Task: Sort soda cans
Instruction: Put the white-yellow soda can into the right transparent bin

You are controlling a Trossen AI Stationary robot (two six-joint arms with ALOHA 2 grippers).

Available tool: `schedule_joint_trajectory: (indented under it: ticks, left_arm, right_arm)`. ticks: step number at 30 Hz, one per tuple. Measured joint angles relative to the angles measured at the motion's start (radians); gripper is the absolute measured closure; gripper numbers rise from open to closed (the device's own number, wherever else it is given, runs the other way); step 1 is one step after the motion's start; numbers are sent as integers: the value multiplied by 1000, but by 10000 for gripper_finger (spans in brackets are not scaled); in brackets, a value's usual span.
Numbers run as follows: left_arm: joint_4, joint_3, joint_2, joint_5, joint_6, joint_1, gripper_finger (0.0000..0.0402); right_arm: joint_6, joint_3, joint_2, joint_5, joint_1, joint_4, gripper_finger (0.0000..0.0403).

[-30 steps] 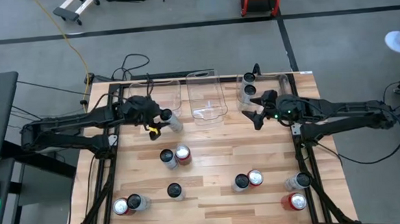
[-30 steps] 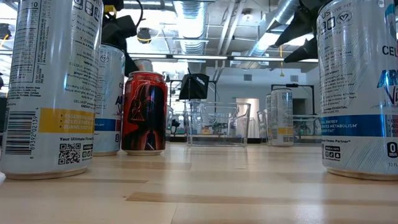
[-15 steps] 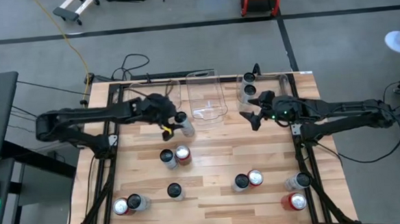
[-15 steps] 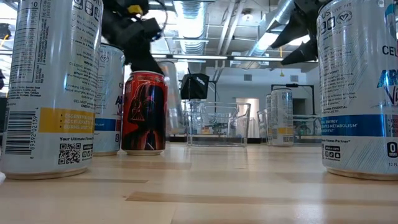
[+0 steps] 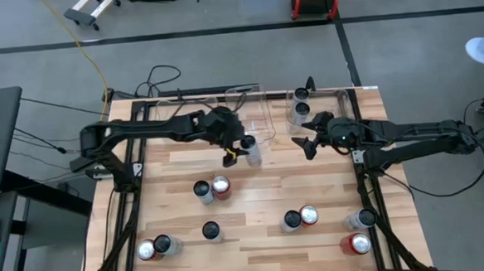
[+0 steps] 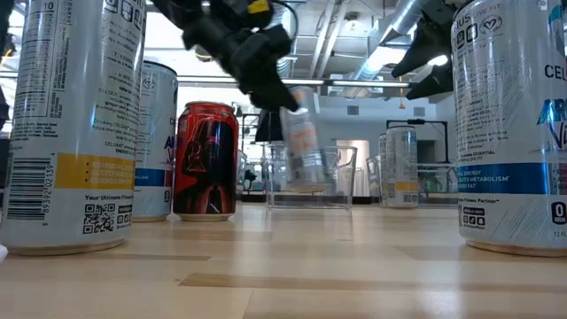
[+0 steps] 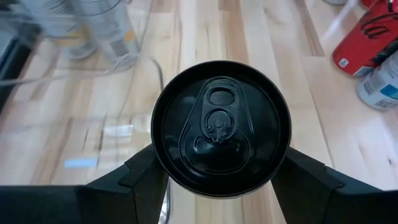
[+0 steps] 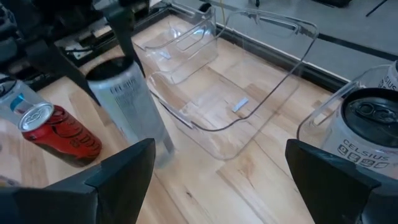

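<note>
While the left gripper [image 5: 241,151] carries a silver can [image 5: 251,156] beside the middle bin [image 5: 262,118], the right gripper [image 5: 310,140] waits open; next, pass it to the right gripper.

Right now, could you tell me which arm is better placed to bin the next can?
The right, after a handover: the left gripper already holds a silver can beside the middle bin. The right gripper is open and holds nothing.

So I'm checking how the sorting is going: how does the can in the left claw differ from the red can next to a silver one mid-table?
The silver can with the black top is clamped in the left claw and carried tilted near the middle clear bin; the red can stands upright on the table, untouched. The carried one has a silver body and dark lid; the red one has a silver lid. Both are unopened cans.
</note>
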Motion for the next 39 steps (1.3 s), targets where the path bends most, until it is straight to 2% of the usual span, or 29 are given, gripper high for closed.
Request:
schedule_joint_trajectory:
  ticks: [5,10,15,24,31,39]
  left_arm:
    - [1,77,98,0,24,-13,166]
    - [37,110,140,1,30,-19,166]
    - [32,111,141,-2,40,-34,152]
    - [41,111,158,3,67,-69,106]
    - [39,111,172,0,70,-70,102]
    - [-61,111,83,-49,80,-72,101]
  right_arm:
    - [-1,0,0,5,0,-2,23]
    - [-19,1,17,46,25,-1,23]
    - [-24,1,77,46,70,4,23]
    - [-90,1,187,53,100,148,23]
    - [-178,1,221,52,105,225,23]
    - [-302,1,241,-19,139,391,23]
